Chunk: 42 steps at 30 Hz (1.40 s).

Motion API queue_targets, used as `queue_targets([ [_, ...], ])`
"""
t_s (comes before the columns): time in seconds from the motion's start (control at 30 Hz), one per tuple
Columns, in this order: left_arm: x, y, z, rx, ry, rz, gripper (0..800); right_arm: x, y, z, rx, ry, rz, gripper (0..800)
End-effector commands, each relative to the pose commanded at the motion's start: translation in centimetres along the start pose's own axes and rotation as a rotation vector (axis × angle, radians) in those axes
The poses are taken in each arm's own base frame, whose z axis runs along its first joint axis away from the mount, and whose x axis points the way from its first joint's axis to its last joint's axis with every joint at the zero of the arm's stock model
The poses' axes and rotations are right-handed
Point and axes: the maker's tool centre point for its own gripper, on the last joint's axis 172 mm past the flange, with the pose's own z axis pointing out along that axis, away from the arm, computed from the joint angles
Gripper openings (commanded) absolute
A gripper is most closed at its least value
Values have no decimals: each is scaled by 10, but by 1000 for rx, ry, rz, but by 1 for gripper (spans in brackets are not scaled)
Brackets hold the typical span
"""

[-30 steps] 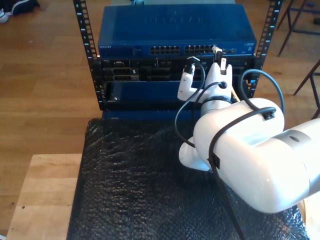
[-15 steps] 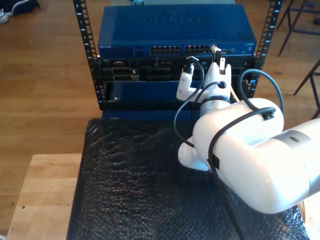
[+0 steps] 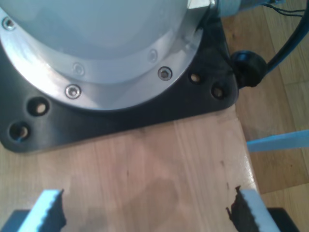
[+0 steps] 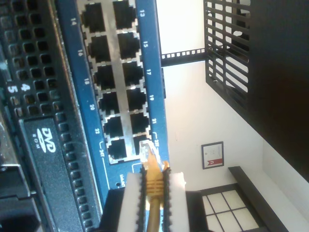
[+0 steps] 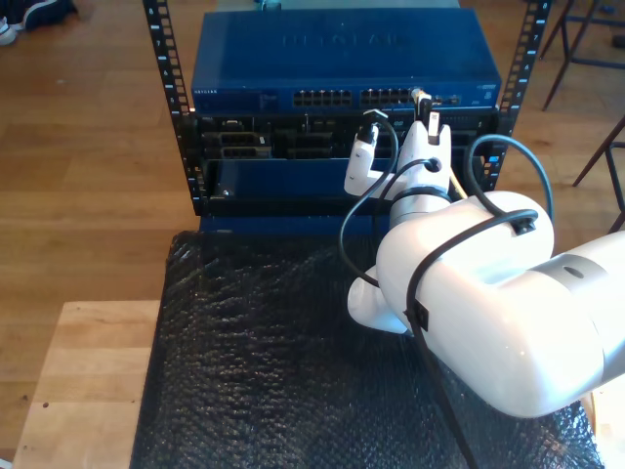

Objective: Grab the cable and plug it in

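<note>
The blue switch [image 4: 120, 82] faces my second gripper [image 4: 153, 193], whose fingers [image 4: 131, 193] pinch the cable [image 4: 153, 186]. Its clear plug [image 4: 147, 149] points at twelve o'clock along the cable's long axis, just short of the end ports. My first gripper [image 3: 145, 212] hangs over the counter [image 3: 159, 164], fingers spread.

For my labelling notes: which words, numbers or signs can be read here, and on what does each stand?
"DVD ROM": black drive front.
"13", "14", "17", "20", "22": port numbers on the blue switch; others blurred.
"4", "5": black perforated panel.
Raised brand on the switch top: unreadable.
Framed wall sign: too small.
</note>
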Motion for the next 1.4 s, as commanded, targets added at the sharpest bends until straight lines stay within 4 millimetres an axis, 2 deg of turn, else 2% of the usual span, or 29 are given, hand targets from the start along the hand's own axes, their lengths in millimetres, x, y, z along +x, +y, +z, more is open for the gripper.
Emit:
queue_targets([
  [1.4,0,0,0,0,0,0,800,2,-3,3,7,3,1,0],
])
